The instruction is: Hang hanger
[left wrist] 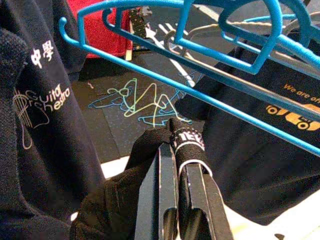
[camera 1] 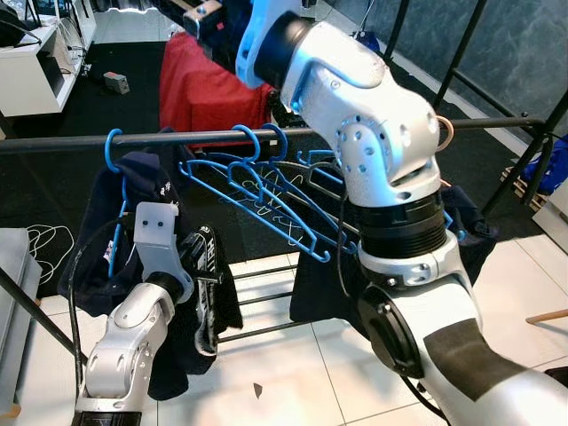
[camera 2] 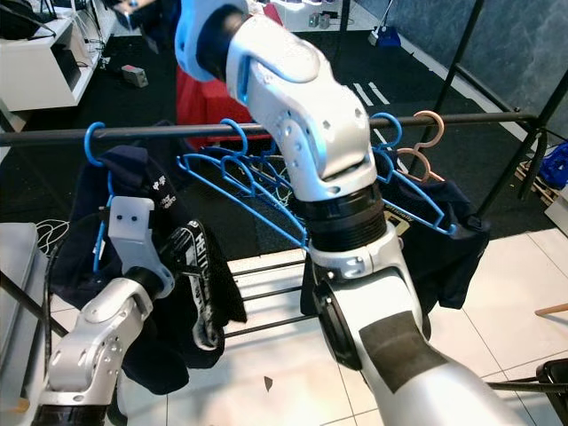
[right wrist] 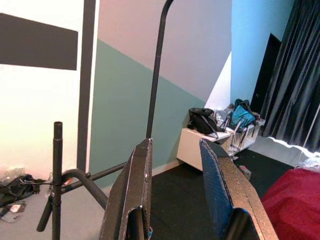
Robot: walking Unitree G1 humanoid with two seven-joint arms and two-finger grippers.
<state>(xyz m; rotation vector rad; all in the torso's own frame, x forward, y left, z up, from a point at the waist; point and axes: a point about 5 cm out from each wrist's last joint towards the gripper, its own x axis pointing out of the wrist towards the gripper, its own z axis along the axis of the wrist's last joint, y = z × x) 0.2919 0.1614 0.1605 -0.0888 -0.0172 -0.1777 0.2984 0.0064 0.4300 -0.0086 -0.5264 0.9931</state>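
Observation:
A black rail (camera 1: 80, 142) runs across in front of me, with several blue hangers (camera 1: 257, 191) hooked on it. At its left end a dark navy shirt (camera 1: 146, 177) hangs on a blue hanger. Below the rail, my left gripper (left wrist: 180, 150) is shut on a black garment (camera 1: 209, 297) that has a white-lettered strap; the garment droops from the fingers. My right arm (camera 1: 382, 133) reaches up over the rail. Its gripper (right wrist: 175, 150) is open, holds nothing, and points at the far wall.
A dark garment with orange print (camera 2: 444, 240) hangs at the rail's right, next to a pale pink hanger (camera 2: 430, 133). A red cloth (camera 1: 209, 89) lies beyond the rail. The rack's lower bars (camera 1: 266, 297) cross above white floor tiles. A white shelf (camera 1: 31, 71) stands far left.

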